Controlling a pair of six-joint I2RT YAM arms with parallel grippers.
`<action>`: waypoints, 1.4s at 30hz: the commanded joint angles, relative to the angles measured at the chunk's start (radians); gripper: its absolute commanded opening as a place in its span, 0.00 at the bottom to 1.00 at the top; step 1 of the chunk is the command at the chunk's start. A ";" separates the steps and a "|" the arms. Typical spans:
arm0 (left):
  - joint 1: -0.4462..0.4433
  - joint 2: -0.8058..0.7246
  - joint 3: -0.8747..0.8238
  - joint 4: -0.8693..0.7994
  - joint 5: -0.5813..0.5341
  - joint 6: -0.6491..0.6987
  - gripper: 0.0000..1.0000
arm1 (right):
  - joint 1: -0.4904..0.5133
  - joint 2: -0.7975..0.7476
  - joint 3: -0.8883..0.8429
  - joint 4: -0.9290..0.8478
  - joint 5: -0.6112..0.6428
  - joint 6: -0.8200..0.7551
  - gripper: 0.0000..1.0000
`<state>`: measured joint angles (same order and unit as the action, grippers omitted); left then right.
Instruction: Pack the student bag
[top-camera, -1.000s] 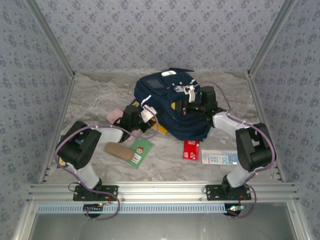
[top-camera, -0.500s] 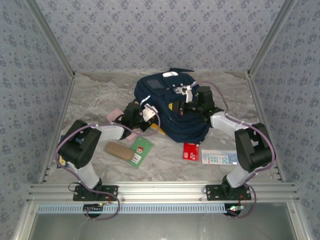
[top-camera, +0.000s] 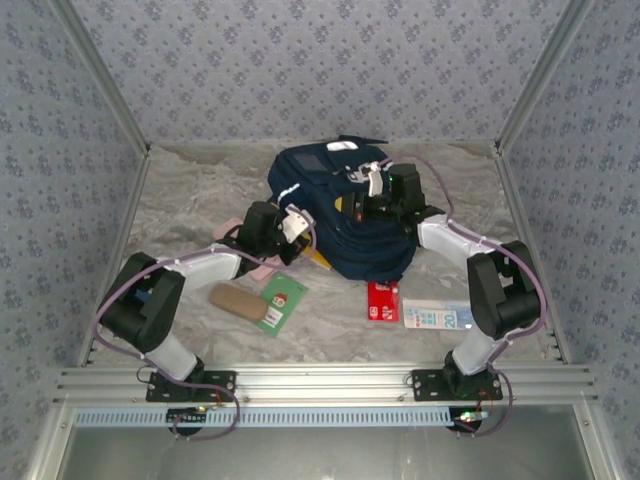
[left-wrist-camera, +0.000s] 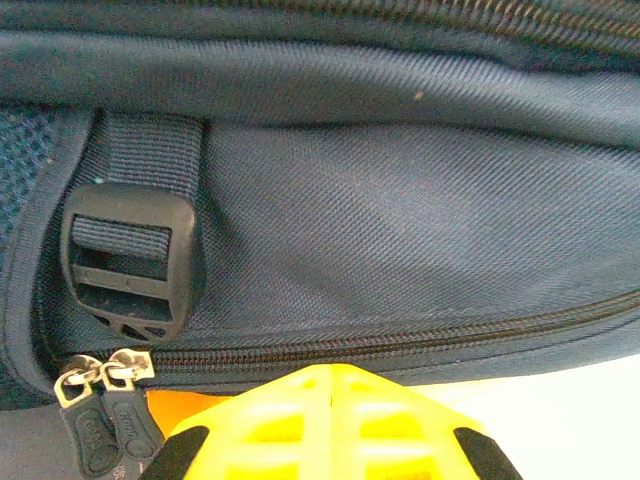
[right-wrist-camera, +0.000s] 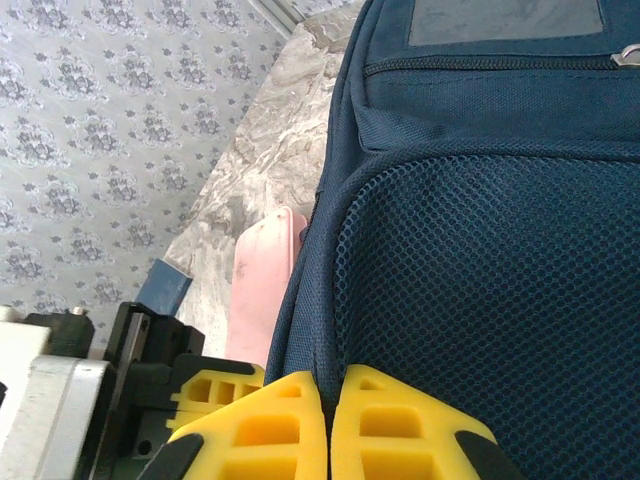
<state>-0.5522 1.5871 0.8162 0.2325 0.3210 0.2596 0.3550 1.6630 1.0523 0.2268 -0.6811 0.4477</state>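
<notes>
at the rear centre of the table (top-camera: 190, 200) the student bag (top-camera: 335, 225) lies between both arms. the left gripper (left-wrist-camera: 330, 425) has stayed by the bag's left flank, just beside the zip pulls (left-wrist-camera: 100, 385); its fingers have gone from part-open to fully closed, on what cannot be told, while the right gripper (right-wrist-camera: 328, 425) stays pinched on the bag's seam. judgement: the bag is being secured for opening, with packing not begun, as the red packet (top-camera: 382, 299), green card (top-camera: 282, 300) and brown case (top-camera: 238, 302) lie outside.
</notes>
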 joint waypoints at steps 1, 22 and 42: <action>0.045 -0.070 -0.018 -0.009 0.053 -0.043 0.00 | -0.034 -0.018 0.064 0.071 -0.080 0.025 0.00; -0.014 -0.098 -0.342 0.495 -0.145 -0.020 0.48 | -0.050 -0.126 -0.202 0.445 -0.212 0.035 0.00; -0.020 0.056 -0.346 0.569 -0.152 0.028 0.49 | 0.040 -0.141 -0.343 0.495 -0.146 -0.072 0.00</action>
<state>-0.5652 1.6238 0.4744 0.7429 0.1677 0.2722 0.3729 1.5669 0.7090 0.6544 -0.7994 0.4389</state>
